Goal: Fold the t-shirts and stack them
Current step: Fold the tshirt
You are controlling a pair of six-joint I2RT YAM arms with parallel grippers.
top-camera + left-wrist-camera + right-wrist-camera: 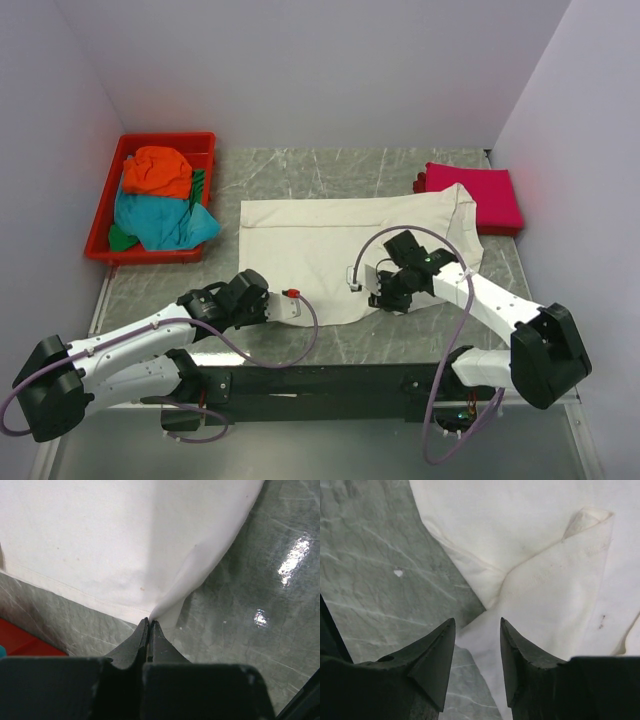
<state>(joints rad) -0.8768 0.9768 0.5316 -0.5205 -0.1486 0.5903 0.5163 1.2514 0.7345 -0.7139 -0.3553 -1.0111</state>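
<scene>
Left gripper [149, 623] clamped on cream-white t-shirt [125, 540] edge — right gripper [477, 627] jaws parted, empty, just above the cloth

from above, the right gripper [384, 298] hides its own fingertips and a stretch of the near hem of the cream shirt [320, 240] at 5 o'clock. the left wrist view cuts that shirt off at 12 o'clock and shows only a corner of the red tray [22, 641] at 8 o'clock. we cannot tell what lies under the orange shirt [158, 170].
</scene>
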